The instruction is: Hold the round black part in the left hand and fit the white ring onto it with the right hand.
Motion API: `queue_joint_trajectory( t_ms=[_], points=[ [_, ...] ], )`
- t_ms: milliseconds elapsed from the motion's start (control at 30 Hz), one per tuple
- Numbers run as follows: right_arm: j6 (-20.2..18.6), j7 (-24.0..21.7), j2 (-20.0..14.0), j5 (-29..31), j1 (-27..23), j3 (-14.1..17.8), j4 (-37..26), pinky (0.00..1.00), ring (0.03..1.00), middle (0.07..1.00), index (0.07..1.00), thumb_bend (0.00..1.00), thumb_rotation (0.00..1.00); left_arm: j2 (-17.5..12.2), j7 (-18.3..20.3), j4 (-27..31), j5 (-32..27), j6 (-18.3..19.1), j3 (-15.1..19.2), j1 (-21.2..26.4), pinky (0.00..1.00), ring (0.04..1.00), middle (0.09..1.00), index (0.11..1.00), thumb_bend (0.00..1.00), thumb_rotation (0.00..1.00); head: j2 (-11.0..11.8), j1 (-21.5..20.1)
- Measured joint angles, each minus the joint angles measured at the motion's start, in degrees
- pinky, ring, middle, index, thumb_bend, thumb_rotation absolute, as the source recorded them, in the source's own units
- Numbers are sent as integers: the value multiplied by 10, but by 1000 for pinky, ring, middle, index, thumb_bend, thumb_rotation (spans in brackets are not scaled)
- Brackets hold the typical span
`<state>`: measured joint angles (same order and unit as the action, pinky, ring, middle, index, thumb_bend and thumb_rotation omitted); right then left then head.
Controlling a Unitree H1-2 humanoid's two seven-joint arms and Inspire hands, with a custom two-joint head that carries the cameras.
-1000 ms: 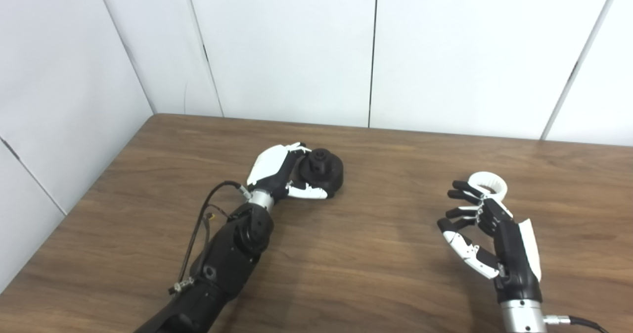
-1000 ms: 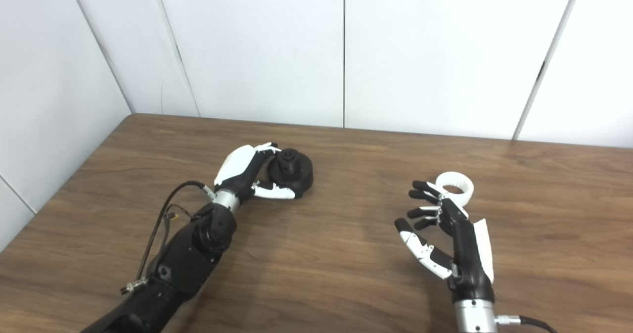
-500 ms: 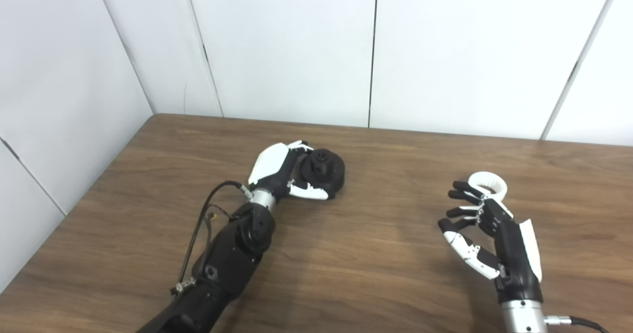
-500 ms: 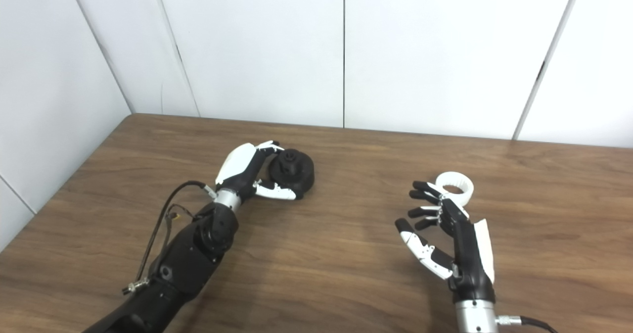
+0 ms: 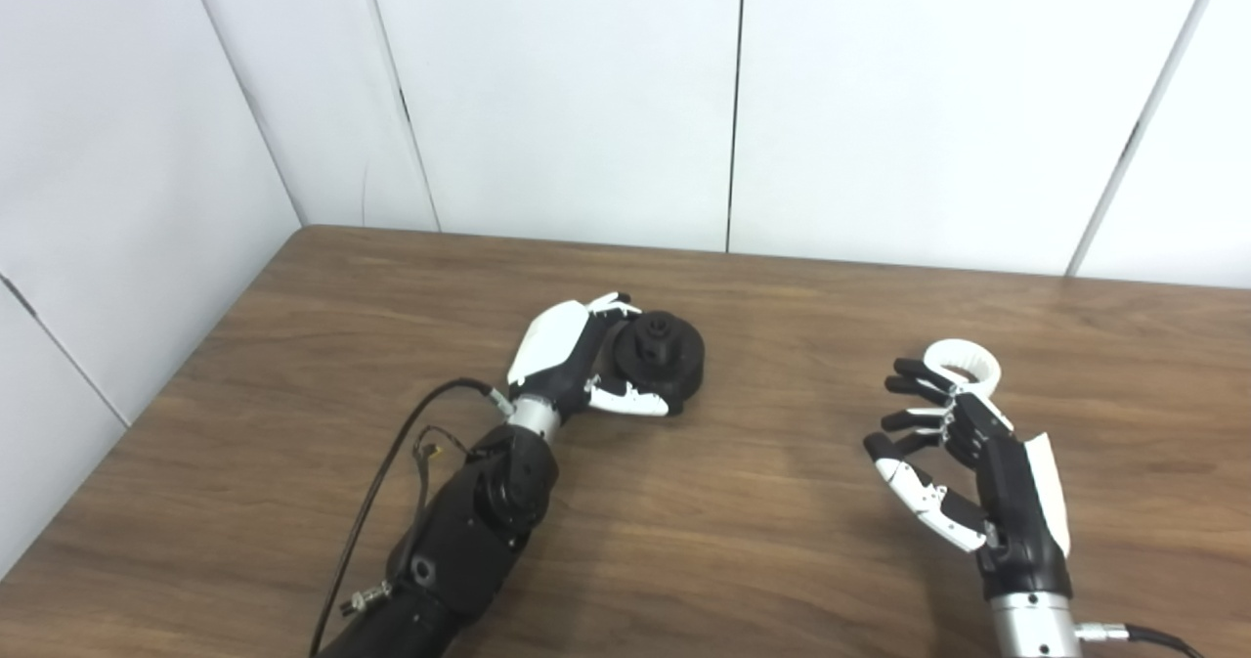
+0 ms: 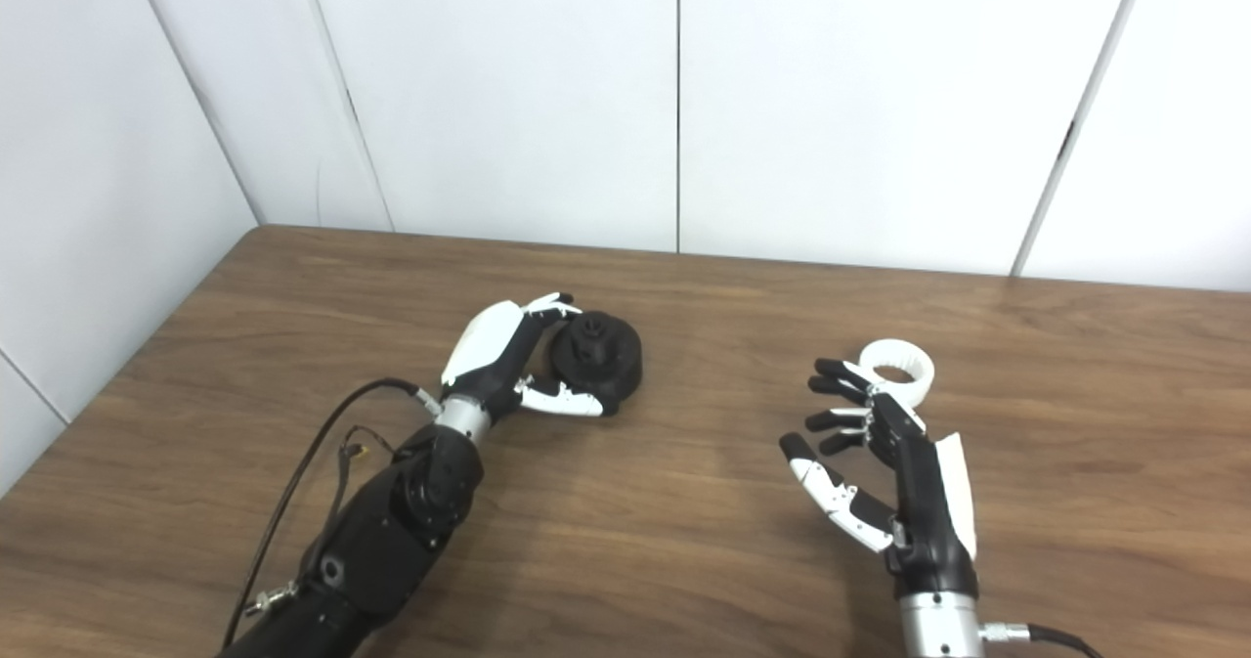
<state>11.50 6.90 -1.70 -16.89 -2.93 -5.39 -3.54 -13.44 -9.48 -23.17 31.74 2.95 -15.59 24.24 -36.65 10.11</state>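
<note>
Change: Over the past second the left hand (image 5: 577, 365) had carried the round black part (image 5: 665, 357) to the right and slightly nearer the camera, the forearm following; the right hand (image 5: 963, 467) and the white ring (image 5: 965, 365) had stayed where they were.

Surface: A wooden table (image 5: 743, 531) with dark brown grain ran across the whole view, its far edge meeting the wall.

Room: White wall panels (image 5: 577, 91) divided by thin dark seams stood behind the table and turned a corner at the left.

Black part: Round and matte, with a raised knob-like hub on its upper face, it sat left of the table's centre, tilted a little toward the camera; whether it rested on the wood or was lifted just clear could not be told.

Left hand: Its fingers were wrapped around the black part, a white thumb underneath in front and white fingertips over the far rim.

White ring: A short, ribbed white band, it lay flat on the table at the right, just beyond the right hand's fingertips.

Right hand: It was held palm-inward with fingers spread and curled, gripping nothing.
</note>
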Motion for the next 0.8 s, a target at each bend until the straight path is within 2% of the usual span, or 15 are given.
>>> queue_joint_trajectory(
  t_ms=[100, 267, 467, 800],
  points=[
    [0, 0, -1, 0, 0, 0, 0, 476, 590, 719, 757, 531, 260, 1, 1, 9, -1, -6, -1, -9, 938, 937, 918, 626, 839, 301, -1, -1],
    [-3, 0, -3, -1, 0, 0, -1, 470, 583, 716, 755, 531, 263, 8, 12, 62, -2, 4, -3, -44, 973, 953, 922, 630, 829, 291, 1, -2],
    [-3, 0, -4, -2, 0, -1, -1, 469, 582, 715, 755, 526, 264, 26, 17, 109, -2, 8, -9, -84, 967, 948, 919, 623, 836, 278, 0, -7],
    [-6, 1, -4, -4, -1, -1, -1, 469, 579, 718, 755, 516, 242, 28, 53, 205, 9, 19, -19, -147, 940, 943, 923, 610, 853, 304, -3, -15]
  ],
)
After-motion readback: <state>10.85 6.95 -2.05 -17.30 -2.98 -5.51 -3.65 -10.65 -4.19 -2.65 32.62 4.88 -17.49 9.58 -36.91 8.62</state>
